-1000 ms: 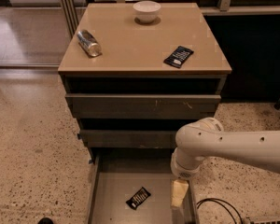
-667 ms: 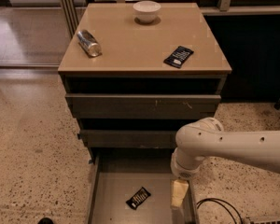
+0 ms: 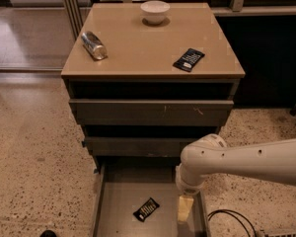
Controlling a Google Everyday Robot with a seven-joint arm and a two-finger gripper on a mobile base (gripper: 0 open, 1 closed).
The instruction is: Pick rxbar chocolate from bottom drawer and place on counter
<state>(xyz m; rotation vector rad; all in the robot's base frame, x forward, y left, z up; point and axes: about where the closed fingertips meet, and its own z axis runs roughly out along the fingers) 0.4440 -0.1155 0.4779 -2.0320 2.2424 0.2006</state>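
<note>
Legible text: none that I can read from my station.
- Item 1: rxbar chocolate (image 3: 146,209), lying on the floor of the bottom drawer (image 3: 117,201). Rows of thin white lettering on a black wrapper, too fine to decipher.
- Item 2: second black bar (image 3: 189,59), on the counter (image 3: 138,51). It has a white label block, wording unreadable.
- Item 3: silver can (image 3: 93,45), on the counter. I can make out no print.
- Gripper (image 3: 184,210): low inside the bottom drawer, just right of the rxbar chocolate and apart from it. I can read no marking on it.
</note>
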